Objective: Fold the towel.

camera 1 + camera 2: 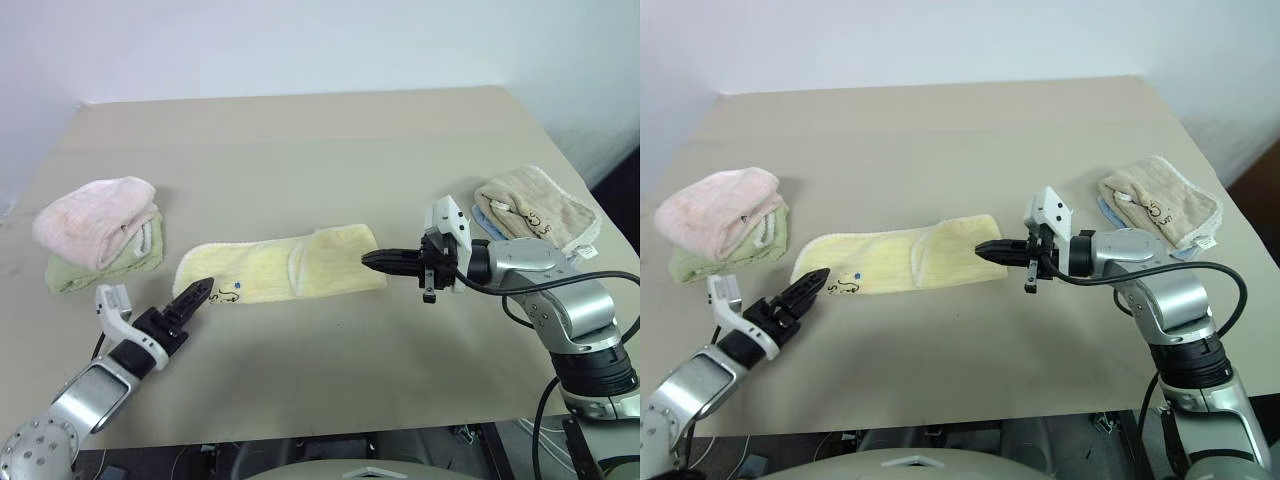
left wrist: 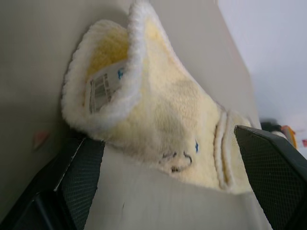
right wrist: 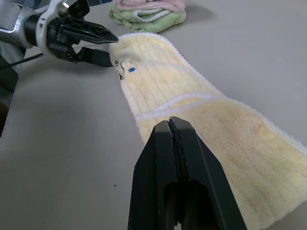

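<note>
Towel (image 1: pixel 280 266) flat on table | left gripper (image 1: pixel 196 297) spread | right gripper (image 1: pixel 375 261) closed

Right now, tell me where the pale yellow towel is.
The pale yellow towel lies mid-table in the head views, stretched between the open left end effector at its left end and the shut right end effector at its right end.

Silver-grey metal arms with rounded joint housings; each ends in a white wrist bracket and a black two-fingered left gripper (image 1: pixel 200 292) and right gripper (image 1: pixel 372 260); black cables loop along the right forearm
</note>
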Available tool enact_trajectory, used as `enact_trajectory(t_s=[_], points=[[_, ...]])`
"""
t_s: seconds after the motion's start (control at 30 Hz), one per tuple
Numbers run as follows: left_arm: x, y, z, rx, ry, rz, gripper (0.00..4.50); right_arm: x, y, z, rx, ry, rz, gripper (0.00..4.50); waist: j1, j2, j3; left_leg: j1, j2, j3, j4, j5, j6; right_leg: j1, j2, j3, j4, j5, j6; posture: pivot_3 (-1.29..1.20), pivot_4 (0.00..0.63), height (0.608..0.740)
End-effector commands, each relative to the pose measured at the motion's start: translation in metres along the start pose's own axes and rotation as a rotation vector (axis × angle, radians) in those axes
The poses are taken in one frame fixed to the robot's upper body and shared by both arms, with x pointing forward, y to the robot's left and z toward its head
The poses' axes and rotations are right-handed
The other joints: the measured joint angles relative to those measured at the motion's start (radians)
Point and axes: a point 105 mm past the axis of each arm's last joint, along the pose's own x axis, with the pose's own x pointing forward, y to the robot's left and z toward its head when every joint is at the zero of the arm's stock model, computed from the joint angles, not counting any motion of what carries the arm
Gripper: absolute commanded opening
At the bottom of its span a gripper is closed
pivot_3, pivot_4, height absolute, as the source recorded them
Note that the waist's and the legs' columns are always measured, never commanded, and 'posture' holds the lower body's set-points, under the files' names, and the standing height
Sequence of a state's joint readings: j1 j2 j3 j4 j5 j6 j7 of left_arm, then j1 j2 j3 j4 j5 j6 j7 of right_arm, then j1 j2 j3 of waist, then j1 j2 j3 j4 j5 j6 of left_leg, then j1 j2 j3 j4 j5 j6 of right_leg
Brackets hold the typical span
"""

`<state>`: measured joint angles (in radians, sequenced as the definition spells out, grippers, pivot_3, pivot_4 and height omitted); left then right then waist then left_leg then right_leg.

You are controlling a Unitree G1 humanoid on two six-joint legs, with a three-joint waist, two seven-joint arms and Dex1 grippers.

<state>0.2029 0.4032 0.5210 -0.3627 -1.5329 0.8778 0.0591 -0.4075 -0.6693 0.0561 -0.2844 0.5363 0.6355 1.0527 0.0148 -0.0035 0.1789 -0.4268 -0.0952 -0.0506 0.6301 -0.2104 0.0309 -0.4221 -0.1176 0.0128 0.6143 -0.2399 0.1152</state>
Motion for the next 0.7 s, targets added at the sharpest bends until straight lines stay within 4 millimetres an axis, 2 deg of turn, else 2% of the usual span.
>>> enact_trajectory(t_s=[0.03,0.23,0.5,0.6,0.7], points=[[0.009,-0.011,0.008,-0.018,-0.028,-0.014,4.48,0.003,0.005,0.009,-0.038,-0.036,0.015,0.0,-0.002,0.0,0.0,0.0,0.0,0.0,0.0,0.0,0.0,0.0,0.0,0.0,0.0,0.0,0.0,0.0,0.15,0.728],[0.016,-0.012,0.016,0.0,-0.048,0.001,4.48,0.004,0.004,0.009,-0.038,-0.038,0.008,0.0,-0.002,0.0,0.0,0.0,0.0,0.001,-0.001,0.0,0.0,-0.001,0.0,0.0,0.0,0.0,0.0,0.0,0.15,0.728],[0.015,-0.01,0.021,0.025,-0.057,0.003,4.48,-0.001,0.006,0.005,-0.039,-0.018,0.003,0.0,-0.002,0.0,0.0,0.0,0.0,0.001,-0.001,0.0,0.0,-0.001,0.0,0.0,-0.001,0.0,0.0,0.0,0.15,0.728],[0.013,-0.006,0.024,0.026,-0.063,0.008,3.87,-0.004,0.004,0.002,-0.038,-0.013,-0.003,0.0,-0.002,0.0,0.0,0.0,0.0,0.0,-0.001,0.0,0.0,-0.001,0.0,0.0,-0.001,0.0,0.0,0.0,0.15,0.728],[0.011,-0.005,0.024,0.028,-0.062,0.013,2.89,-0.005,0.003,0.001,-0.039,-0.01,-0.008,0.0,-0.002,0.0,0.0,0.0,0.0,0.001,-0.001,0.0,0.0,-0.001,0.0,0.0,-0.001,0.0,0.0,0.0,0.15,0.728]])
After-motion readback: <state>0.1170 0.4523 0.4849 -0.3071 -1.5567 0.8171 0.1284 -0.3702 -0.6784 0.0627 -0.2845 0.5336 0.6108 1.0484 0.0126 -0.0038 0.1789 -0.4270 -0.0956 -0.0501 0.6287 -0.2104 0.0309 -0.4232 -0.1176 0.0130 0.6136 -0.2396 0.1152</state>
